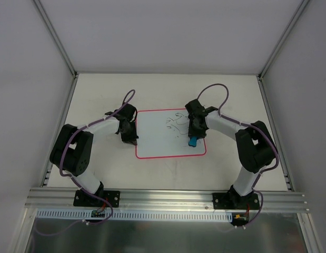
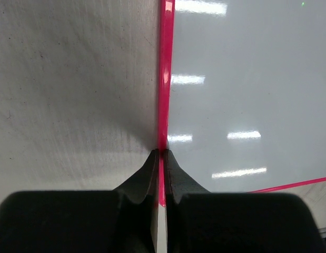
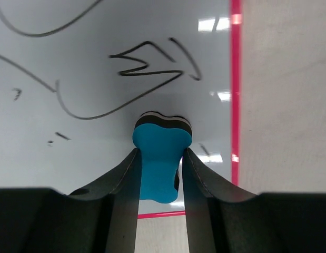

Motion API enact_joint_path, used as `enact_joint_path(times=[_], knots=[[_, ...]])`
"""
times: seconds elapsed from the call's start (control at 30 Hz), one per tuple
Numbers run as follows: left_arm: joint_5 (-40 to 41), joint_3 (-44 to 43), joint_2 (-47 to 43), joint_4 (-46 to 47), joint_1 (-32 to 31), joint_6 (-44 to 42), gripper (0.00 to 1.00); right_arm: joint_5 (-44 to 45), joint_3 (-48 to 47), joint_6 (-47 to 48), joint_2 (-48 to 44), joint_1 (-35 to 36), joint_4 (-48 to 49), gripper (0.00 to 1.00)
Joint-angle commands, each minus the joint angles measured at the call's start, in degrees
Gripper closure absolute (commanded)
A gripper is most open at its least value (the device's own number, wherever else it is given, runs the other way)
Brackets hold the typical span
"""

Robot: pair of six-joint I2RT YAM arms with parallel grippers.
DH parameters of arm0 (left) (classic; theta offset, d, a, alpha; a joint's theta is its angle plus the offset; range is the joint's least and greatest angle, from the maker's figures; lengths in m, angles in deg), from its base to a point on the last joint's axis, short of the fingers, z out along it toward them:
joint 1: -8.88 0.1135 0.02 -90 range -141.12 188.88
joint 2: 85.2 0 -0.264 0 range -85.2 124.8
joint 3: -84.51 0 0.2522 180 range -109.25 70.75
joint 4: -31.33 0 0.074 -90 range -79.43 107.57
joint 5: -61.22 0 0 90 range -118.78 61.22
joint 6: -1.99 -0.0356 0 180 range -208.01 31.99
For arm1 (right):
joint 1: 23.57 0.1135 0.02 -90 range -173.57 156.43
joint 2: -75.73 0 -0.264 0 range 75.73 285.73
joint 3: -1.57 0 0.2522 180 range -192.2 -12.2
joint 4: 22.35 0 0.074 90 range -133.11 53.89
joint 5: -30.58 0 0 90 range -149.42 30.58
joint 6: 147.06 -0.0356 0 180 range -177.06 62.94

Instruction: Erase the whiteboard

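On the left, a wide strip of pale tabletop (image 1: 94, 100) lies between the side wall and the board. The left tool (image 1: 132, 139) sits at the left edge of the whiteboard (image 1: 157, 139), toward the near corner. In the left wrist view its fingers (image 2: 176, 176) are drawn together on the red-pink border (image 2: 164, 79), pinching the board's rim, one finger over the scuffed tabletop (image 2: 73, 79) and the other over the glossy white face (image 2: 247, 79).

The whiteboard lies flat mid-tabletop between the two arms: wider than it is deep, with rounded corners and a thin red-pink outline. Its left half is bare white. Dark scribbles (image 1: 176, 124) crowd the far right part; the right wrist view shows them as loops and a zigzag (image 3: 147, 68).

The right tool (image 1: 193, 138) stands over the board's right side, nearer than the scribbles. Its jaws, a little way apart, grip a blue eraser (image 3: 161, 158) by its sides, the dark felt end toward the board; whether it touches I cannot tell. The right border (image 3: 236, 105) runs just beside it, and the near border shows behind the fingers. Bare tabletop (image 3: 284, 79) follows to the right.
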Motion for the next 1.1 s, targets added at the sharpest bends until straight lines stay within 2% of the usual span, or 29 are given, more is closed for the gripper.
enact_joint_path(times=[0.0, 0.2, 0.33, 0.47, 0.57, 0.8, 1.07], knots=[[2.1, 1.6, 3.4, -4.3, -0.4, -0.6, 1.00, -1.5, -3.7, 1.1, 5.3, 5.8, -3.3, 1.00], [2.3, 1.4, 3.2, -4.3, -0.4, -0.7, 1.00, -6.8, -12.9, 1.0, 12.5, 12.9, -3.1, 1.00], [2.2, 1.4, 3.3, -4.3, -0.4, -0.8, 1.00, -7.9, -16.1, 0.9, 15.1, 14.2, -2.5, 1.00], [2.3, 1.4, 3.1, -4.4, -0.3, -0.9, 1.00, -2.9, -17.7, 1.6, 15.9, 13.6, -3.1, 1.00], [2.5, 1.5, 2.9, -4.4, -0.4, -1.0, 1.00, 3.7, -18.2, 0.9, 15.6, 12.2, -7.7, 1.00], [2.8, 1.5, 3.0, -4.4, -0.4, -1.0, 1.00, 5.5, -8.6, -2.0, 9.9, 2.5, -8.3, 1.00], [2.3, 1.4, 2.9, -4.4, -0.4, -1.1, 1.00, 3.3, 3.5, -2.5, 0.4, -5.2, -4.4, 1.00]])
